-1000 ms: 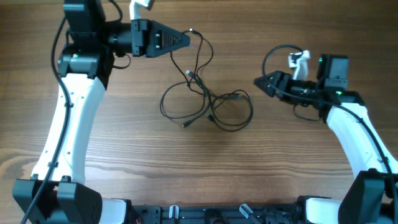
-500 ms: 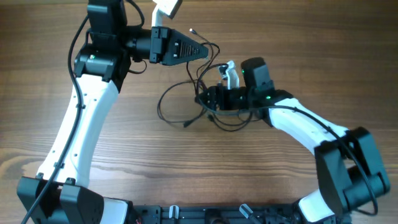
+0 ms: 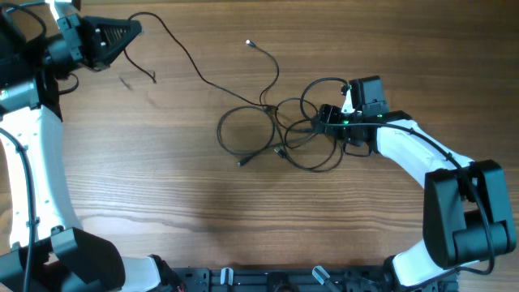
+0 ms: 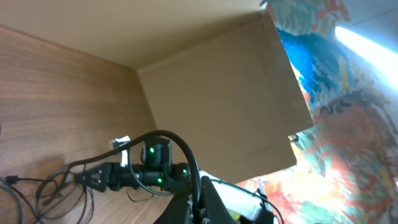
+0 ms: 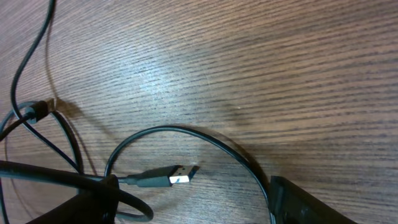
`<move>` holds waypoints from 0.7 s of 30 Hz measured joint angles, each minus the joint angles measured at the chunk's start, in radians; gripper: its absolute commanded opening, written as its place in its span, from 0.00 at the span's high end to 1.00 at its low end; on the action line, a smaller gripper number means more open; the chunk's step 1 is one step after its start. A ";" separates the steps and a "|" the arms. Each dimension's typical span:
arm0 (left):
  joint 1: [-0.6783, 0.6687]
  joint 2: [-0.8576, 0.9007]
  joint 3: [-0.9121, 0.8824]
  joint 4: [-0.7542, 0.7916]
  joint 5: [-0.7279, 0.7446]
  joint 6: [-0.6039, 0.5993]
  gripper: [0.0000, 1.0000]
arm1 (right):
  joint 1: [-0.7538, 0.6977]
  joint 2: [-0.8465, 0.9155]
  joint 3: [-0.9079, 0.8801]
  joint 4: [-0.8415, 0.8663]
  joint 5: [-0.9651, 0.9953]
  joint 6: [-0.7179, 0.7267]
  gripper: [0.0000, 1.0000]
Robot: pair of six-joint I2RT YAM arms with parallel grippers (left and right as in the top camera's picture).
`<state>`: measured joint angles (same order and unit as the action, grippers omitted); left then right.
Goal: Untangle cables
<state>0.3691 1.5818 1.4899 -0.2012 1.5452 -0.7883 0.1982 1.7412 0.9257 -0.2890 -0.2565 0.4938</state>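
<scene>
Several thin black cables (image 3: 243, 109) lie in a loose tangle at the table's middle. My left gripper (image 3: 133, 28) is at the far back left, shut on one cable (image 3: 185, 58) that stretches from it to the tangle; its loose end (image 3: 154, 79) hangs near. In the left wrist view the jaws (image 4: 199, 200) pinch this cord. My right gripper (image 3: 318, 122) is at the tangle's right side, low on the table. In the right wrist view its fingers (image 5: 189, 186) are open around a USB plug (image 5: 177, 176) and a cable loop (image 5: 205, 137).
A free plug end (image 3: 249, 41) lies behind the tangle and another (image 3: 241, 164) in front of it. A cardboard box (image 4: 217, 93) and a colourful cloth (image 4: 348, 124) stand beyond the table on the right.
My left arm has swung far back and left, pulling one cable out of the tangle. My right gripper has come down towards the table at the tangle's right side.
</scene>
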 measured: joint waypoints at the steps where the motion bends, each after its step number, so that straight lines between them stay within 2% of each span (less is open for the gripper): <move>1: 0.000 0.000 0.000 0.000 -0.013 0.000 0.96 | 0.000 0.000 0.000 -0.013 0.002 0.000 0.22; 3: -0.001 0.000 0.001 -0.018 -0.095 0.003 0.96 | 0.000 0.000 0.000 -0.052 0.017 0.000 0.31; 6: 0.005 -0.010 0.007 -0.214 -0.430 0.011 0.96 | 0.000 0.001 0.000 -0.110 0.039 0.005 0.70; 7: 0.016 -0.011 0.007 -0.271 -0.547 0.013 0.96 | 0.000 0.001 0.000 -0.124 0.045 0.006 0.88; 8: 0.036 -0.011 0.007 -0.317 -0.655 0.013 0.96 | -0.002 0.001 0.000 -0.134 0.049 0.006 0.96; 10: 0.097 -0.011 0.006 -0.353 -0.799 0.013 0.96 | -0.006 0.001 0.000 -0.141 0.053 0.006 0.96; 15: 0.223 -0.011 0.006 -0.398 -0.930 0.013 0.96 | -0.008 0.001 0.000 -0.142 0.056 0.007 0.96; 18: 0.216 -0.011 0.005 -0.414 -0.956 0.034 0.96 | -0.008 0.001 0.000 -0.142 0.056 0.007 0.96; 21: 0.138 -0.006 0.005 -0.413 -0.966 0.133 0.96 | -0.008 0.001 0.000 -0.142 0.056 0.007 0.96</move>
<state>0.5068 1.5753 1.4952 -0.6144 0.5793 -0.6552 0.1905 1.7420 0.9257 -0.4305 -0.2005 0.5011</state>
